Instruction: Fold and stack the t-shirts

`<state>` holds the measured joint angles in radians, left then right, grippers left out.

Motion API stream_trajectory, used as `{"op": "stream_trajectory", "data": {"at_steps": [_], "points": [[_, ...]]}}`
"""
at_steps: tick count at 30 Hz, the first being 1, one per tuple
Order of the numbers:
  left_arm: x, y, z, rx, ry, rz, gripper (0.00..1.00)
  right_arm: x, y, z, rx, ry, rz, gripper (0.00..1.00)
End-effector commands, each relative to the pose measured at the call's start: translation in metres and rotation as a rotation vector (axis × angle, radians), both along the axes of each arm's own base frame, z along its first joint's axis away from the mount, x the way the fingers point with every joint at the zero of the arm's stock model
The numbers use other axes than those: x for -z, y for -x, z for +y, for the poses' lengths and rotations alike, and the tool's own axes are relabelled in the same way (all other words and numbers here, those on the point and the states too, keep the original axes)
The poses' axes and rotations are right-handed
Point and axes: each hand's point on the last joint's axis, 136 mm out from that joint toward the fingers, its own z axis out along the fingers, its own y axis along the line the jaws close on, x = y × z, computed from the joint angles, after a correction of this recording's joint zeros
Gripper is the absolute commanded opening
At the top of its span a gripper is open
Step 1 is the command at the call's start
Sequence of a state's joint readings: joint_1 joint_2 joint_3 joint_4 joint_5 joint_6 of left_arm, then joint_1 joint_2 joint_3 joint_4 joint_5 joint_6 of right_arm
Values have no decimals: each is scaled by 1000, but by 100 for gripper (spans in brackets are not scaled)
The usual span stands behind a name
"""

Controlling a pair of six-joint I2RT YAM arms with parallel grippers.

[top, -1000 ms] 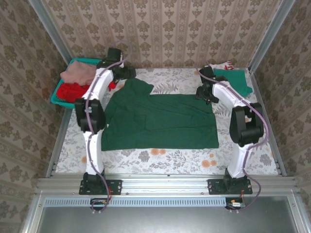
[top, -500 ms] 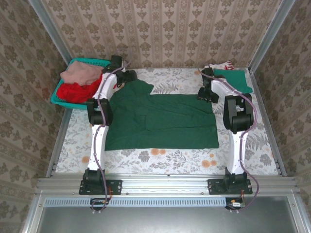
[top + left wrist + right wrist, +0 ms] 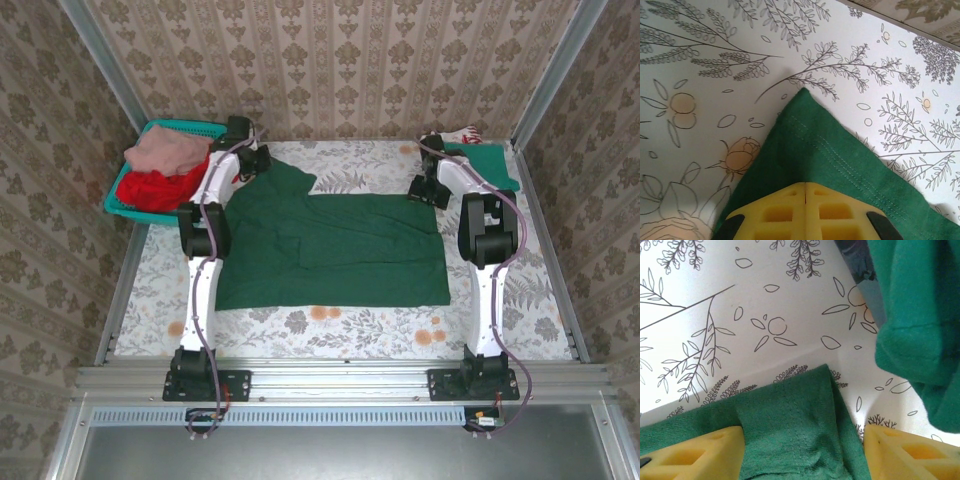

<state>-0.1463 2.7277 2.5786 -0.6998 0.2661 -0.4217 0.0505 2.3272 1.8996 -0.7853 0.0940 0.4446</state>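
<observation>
Starting with the top external view, the dark green t-shirt [image 3: 330,250] lies spread flat in the middle of the worktop [image 3: 330,325], its long axis running left to right. A sleeve juts toward the far left, so I judge the shoulders point left and the hem right. The left claw [image 3: 252,160] sits at that sleeve tip and the right claw [image 3: 424,190] at the shirt's far right corner. A teal basket [image 3: 185,128] at the far left holds a dusty pink t-shirt [image 3: 160,150] over a red t-shirt [image 3: 150,190]. A folded teal-green t-shirt [image 3: 490,165] rests far right, with a white-red t-shirt [image 3: 465,133] just behind it.

At the left wrist, the left claw [image 3: 805,200] has its yellow fingers pressed together on the sleeve's pointed corner, apparently pinching the cloth.

At the right wrist, the right claw [image 3: 800,455] is spread wide, one finger either side of the green corner, gripping nothing.

The step looks like taking the far edge for a first fold. Next, the right claw must close on its corner so both can lift evenly.
</observation>
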Motion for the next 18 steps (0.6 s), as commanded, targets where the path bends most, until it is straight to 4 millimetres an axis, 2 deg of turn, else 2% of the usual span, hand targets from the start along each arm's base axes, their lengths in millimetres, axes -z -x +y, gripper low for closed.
{"op": "stream_trajectory", "data": {"at_steps": [1, 3, 5, 8, 10, 14, 18], "points": [[3, 4, 16, -4, -16, 26, 0, 17, 2, 9, 3, -43, 38, 63], [2, 5, 23, -16, -25, 31, 2, 18, 3, 9, 6, -46, 40, 63], [3, 5, 31, -41, -43, 38, 25, 19, 1, 10, 9, -52, 29, 62], [9, 4, 33, -60, -46, 41, 40, 20, -3, 16, 7, -81, 9, 55], [16, 2, 32, -72, -30, 46, 45, 21, -6, 20, 2, -103, -5, 47], [25, -1, 22, -64, 37, 53, 45, 18, -10, 24, -3, -127, -26, 36], [29, -2, 9, -37, 104, 56, 23, 10, -16, 29, -14, -151, -57, 21]]}}
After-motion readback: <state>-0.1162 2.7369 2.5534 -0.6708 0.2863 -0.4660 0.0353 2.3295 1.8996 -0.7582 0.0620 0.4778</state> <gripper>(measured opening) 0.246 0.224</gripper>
